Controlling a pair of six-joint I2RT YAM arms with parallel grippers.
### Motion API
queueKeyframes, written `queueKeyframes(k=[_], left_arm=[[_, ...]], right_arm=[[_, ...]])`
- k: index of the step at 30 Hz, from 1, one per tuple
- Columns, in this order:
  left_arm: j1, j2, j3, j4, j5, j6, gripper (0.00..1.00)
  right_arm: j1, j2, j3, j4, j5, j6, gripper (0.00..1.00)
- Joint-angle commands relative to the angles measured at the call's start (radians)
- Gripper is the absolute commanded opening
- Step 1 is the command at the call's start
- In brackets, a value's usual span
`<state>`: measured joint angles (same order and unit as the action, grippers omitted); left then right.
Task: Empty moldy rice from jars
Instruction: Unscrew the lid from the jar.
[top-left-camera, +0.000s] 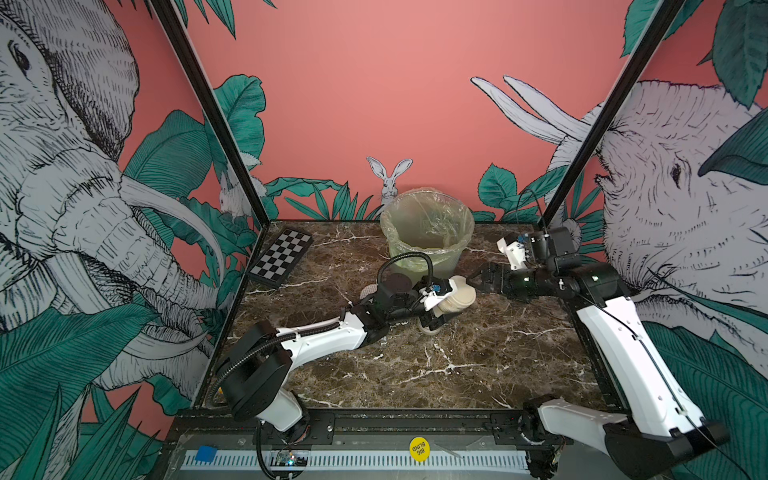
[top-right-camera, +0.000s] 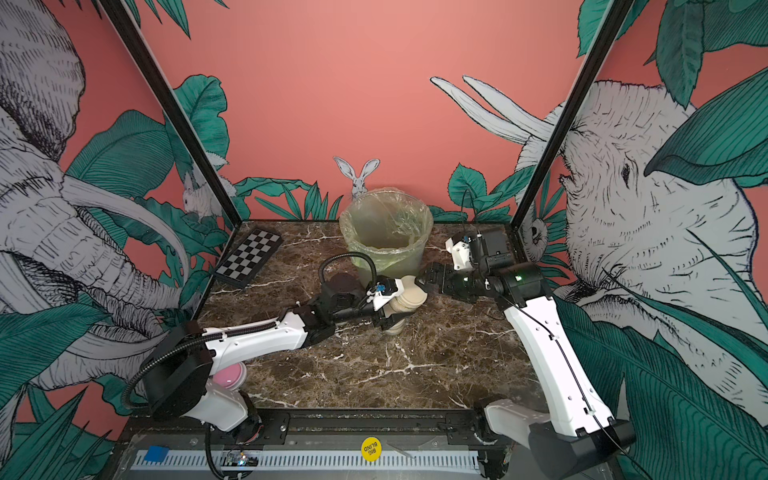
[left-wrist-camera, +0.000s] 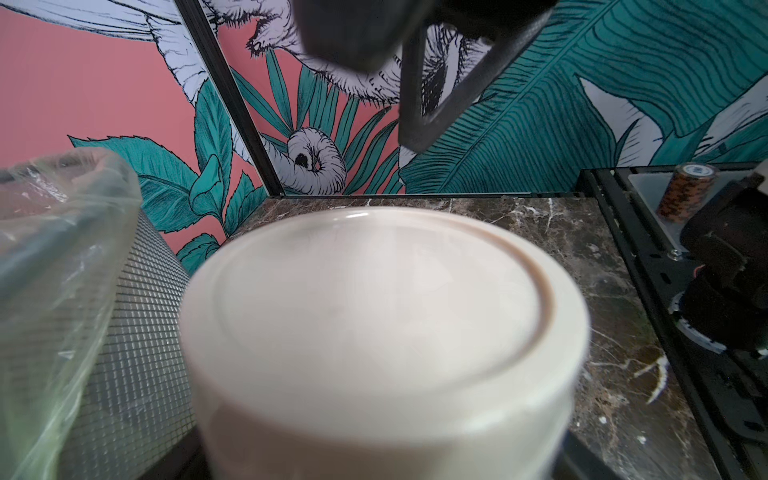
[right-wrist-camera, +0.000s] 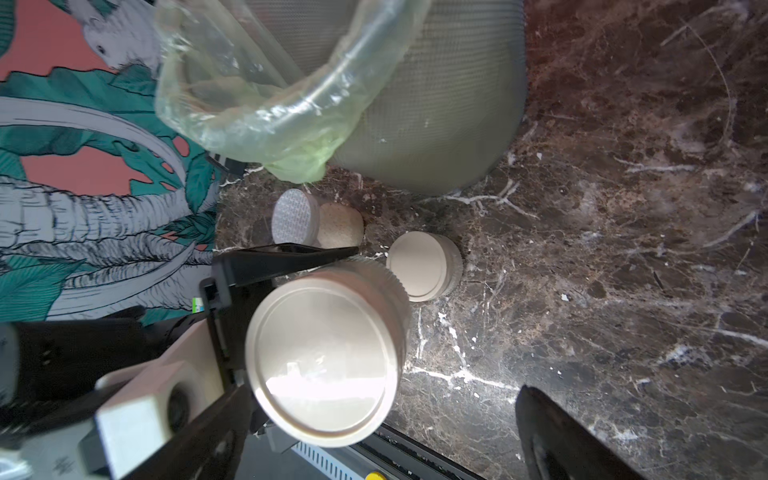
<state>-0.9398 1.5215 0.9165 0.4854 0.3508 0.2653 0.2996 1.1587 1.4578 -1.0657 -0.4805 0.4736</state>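
My left gripper (top-left-camera: 441, 308) is shut on a squat jar (top-left-camera: 451, 306), held above the table and tipped so its beige lid (right-wrist-camera: 328, 357) faces the right arm. That lid fills the left wrist view and hides the left jaws. My right gripper (top-left-camera: 476, 281) stands open just beside the lid, not touching it; one of its fingers (right-wrist-camera: 552, 436) shows in its wrist view. A second squat jar (right-wrist-camera: 424, 266) stands on the table under the held one. A taller jar with a dotted lid (right-wrist-camera: 291, 216) shows beige moldy rice (right-wrist-camera: 340, 226) through its wall.
A translucent bin (top-left-camera: 428, 232) with a green-tinted bag stands at the back middle, just behind both grippers. A checkerboard (top-left-camera: 280, 257) lies at the back left. A pink disc (top-right-camera: 228, 374) sits by the left arm's base.
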Motion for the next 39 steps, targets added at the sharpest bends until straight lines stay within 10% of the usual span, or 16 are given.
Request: queueKeyframes(k=[1, 20, 39], left_arm=[[0.002, -0.056, 0.017, 0.089, 0.02, -0.017, 0.0], [0.004, -0.037, 0.035, 0.092, 0.017, -0.055, 0.0], [0.004, -0.035, 0.037, 0.095, 0.016, -0.061, 0.0]], right_arm=[[-0.001, -0.031, 0.002, 0.027, -0.093, -0.119, 0.99], [0.132, 0.022, -0.01, 0.052, -0.013, -0.527, 0.99], [0.17, 0.093, 0.034, 0.075, 0.039, -0.553, 0.99]])
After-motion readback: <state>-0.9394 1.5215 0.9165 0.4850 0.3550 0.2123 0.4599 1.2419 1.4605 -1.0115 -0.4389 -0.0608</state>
